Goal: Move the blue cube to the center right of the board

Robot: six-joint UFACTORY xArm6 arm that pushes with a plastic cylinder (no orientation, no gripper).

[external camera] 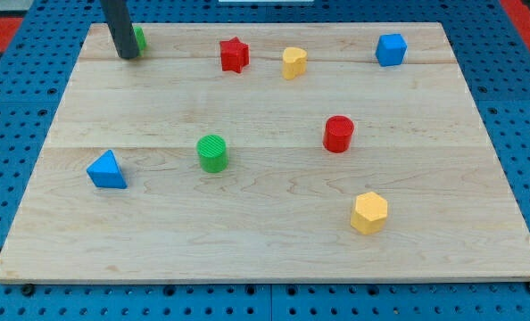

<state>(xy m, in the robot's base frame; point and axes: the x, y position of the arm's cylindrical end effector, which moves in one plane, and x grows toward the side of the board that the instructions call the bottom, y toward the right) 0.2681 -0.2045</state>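
Wooden board (265,232), my tip (128,56) upright at top left — against green block (139,37), blue cube (391,49) far right.

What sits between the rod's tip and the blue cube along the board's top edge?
In the camera view, the red star and yellow block lie between my tip and the blue cube.

Pale wooden worktop (274,241) fills the frame, planks running side to side. Up in the upper right corner sits the blue cube (391,49), alone. Along the top, a red star (234,54) with a yellow block (293,62) just beside it. Upper left, a green block (139,37) peeks out from behind the rod, my tip (128,56) planted right against it. Centre frame: green cylinder (212,152), and to its right a red cylinder (338,134). Far left, a blue triangular block (106,170). Lower right, a yellow hexagonal block (369,212).
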